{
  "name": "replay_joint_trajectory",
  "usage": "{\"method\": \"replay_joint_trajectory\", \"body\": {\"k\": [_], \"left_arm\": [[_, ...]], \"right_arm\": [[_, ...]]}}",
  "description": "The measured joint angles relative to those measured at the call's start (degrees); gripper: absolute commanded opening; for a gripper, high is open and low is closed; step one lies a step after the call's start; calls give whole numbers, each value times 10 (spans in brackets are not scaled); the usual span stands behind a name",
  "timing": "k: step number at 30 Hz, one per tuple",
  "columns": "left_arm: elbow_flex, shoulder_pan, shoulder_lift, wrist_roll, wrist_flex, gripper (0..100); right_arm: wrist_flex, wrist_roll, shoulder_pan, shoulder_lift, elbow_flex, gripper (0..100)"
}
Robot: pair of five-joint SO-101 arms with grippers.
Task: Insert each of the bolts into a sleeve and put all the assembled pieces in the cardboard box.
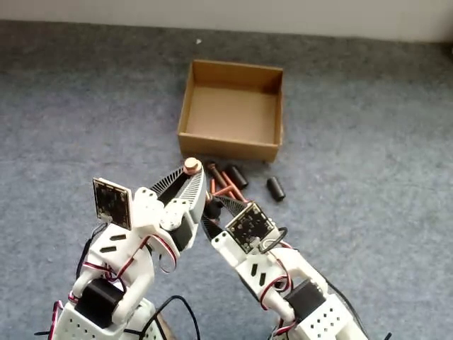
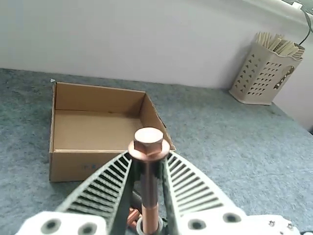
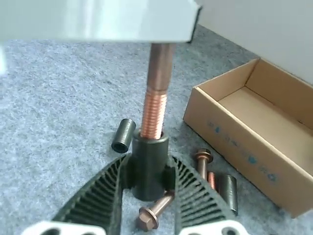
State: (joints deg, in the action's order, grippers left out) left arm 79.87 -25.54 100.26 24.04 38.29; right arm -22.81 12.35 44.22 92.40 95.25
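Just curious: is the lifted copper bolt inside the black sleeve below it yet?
Partly in: the bolt has its threaded tip in the mouth of the sleeve, with most of the shank above. How deep, cannot tell.

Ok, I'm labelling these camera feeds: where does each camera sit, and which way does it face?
High view: fixed overhead, looking down; both arms show, meeting before the cardboard box.
Left wrist view: on the left arm, facing the box; left gripper holds a bolt.
Right wrist view: on the right arm, box alongside; right gripper holds a sleeve.
Shared: box and bolt.
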Motion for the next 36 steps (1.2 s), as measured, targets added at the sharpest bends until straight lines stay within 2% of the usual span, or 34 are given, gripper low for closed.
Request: {"method": "replay_joint_trajectory", "body": {"k": [7, 11, 17, 26, 31, 36], "left_arm": [[27, -1, 4, -4, 1, 5], [26, -11, 11, -69, 20, 13], [20, -12, 12, -182, 67, 197], [-10, 7, 12, -203, 212, 274], [-56, 33, 11, -204, 276, 278], [-99, 78, 11, -204, 318, 274]], "right_arm": [[0, -1, 0, 0, 0, 5], [0, -1, -5, 0, 0, 5], [4, -40, -17, 0, 1, 5], [11, -49, -28, 0, 0, 5], [11, -49, -33, -1, 0, 5], [9, -65, -71, -1, 0, 5]]}}
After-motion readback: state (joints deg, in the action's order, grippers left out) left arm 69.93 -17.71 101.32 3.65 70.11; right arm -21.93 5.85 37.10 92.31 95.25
